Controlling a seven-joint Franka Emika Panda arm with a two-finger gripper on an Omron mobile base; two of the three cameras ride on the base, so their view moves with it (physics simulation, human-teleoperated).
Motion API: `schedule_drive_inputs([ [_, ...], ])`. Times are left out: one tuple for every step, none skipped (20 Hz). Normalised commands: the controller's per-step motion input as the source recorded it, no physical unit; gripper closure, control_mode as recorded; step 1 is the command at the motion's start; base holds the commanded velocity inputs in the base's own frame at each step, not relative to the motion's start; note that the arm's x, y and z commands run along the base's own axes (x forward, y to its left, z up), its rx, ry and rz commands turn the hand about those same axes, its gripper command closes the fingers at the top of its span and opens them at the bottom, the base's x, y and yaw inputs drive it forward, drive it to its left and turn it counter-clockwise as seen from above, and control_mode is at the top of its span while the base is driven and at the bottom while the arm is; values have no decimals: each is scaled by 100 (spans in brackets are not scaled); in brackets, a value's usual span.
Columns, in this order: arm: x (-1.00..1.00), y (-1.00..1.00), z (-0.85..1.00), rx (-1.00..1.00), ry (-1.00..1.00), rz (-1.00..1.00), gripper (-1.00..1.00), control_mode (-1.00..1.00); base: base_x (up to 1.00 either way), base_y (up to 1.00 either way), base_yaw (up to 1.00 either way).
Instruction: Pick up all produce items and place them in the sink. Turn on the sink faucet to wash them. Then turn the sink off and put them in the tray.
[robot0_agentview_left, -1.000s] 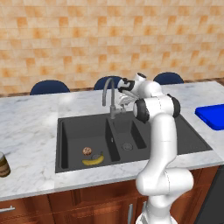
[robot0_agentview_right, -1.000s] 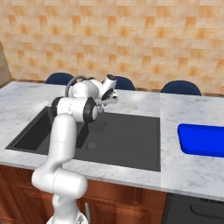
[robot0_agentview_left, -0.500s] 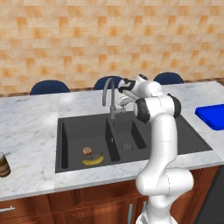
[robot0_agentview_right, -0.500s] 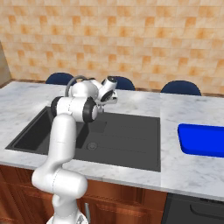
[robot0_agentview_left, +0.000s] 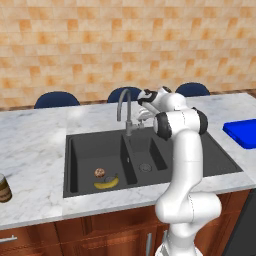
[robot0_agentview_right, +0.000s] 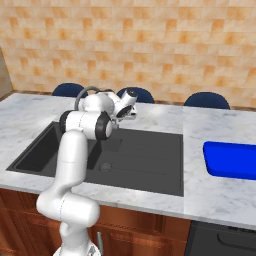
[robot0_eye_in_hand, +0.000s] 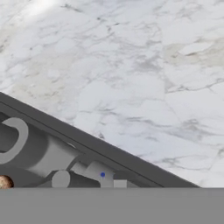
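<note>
not much has moved over the last second: the gripper (robot0_agentview_left: 141, 114) is still parked at the base of the sink faucet (robot0_agentview_left: 124, 102), jaws pinched narrow and empty, right by the lever. the banana (robot0_agentview_left: 106, 183) and the little brown ball (robot0_agentview_left: 99, 173) sit together in the left basin of the sink (robot0_agentview_left: 222, 160), near its front. the tray (robot0_agentview_left: 243, 131) waits far right on the counter. looks like the faucet-on step is what's in hand, and i can't see any water.

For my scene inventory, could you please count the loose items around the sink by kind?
Produce: 2, banana and small brown ball, both in the left basin
Jars: 1
Trays: 1
Total: 4
</note>
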Motion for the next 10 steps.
schedule_drive_inputs([
  [0, -21, -9, 0, 8, -3, 100, -100, 0, 0, 0],
  [0, -22, -10, 0, 6, -3, 100, -100, 0, 0, 0],
  [0, -24, -17, 0, 5, 0, 100, -100, 0, 0, 0],
  [1, -35, -21, 0, 8, 0, 100, -100, 0, 0, 0],
  [0, -35, -26, 0, 7, 0, 100, -100, 0, 0, 0],
  [0, -41, -27, 0, 7, 0, 100, -100, 0, 0, 0],
  [0, -50, -26, 0, 5, 0, 100, -100, 0, 0, 0],
  [0, -51, -26, 0, 3, 0, 100, -100, 0, 0, 0],
  [0, -56, -28, 0, 3, 0, 100, -100, 0, 0, 0],
  [0, -58, -28, 1, 3, 0, 100, -100, 0, 0, 0],
])
